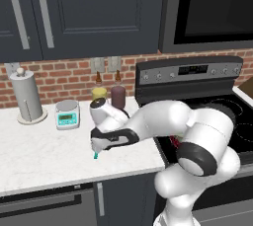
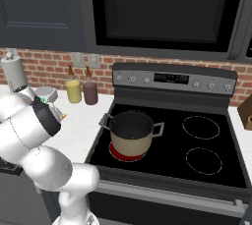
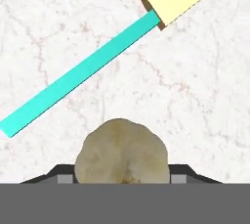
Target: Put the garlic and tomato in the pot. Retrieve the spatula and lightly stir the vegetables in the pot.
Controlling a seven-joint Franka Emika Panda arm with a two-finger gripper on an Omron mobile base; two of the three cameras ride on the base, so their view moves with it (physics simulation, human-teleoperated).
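Garlic [image 3: 122, 152]: pale beige, ribbed bulb (rounded) on marble counter [image 3: 205, 96].
Gripper [image 3: 122, 179] fingers flank it; whether they grip cannot be told. Spatula [image 3: 83, 74] lies beside.

One pot [image 2: 131, 133], one spatula [image 3: 93, 64] and one garlic [image 3: 122, 152] are counted — also two bottles [image 2: 81, 91], one paper-towel roll [image 1: 25, 95], one scale [image 1: 67, 114] — and three marked burners [image 2: 200, 127].

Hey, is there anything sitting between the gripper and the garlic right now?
No. In the hand view the garlic sits right at the gripper, between the two fingertips, with nothing in between. The spatula lies beyond it on the counter, apart from the bulb.
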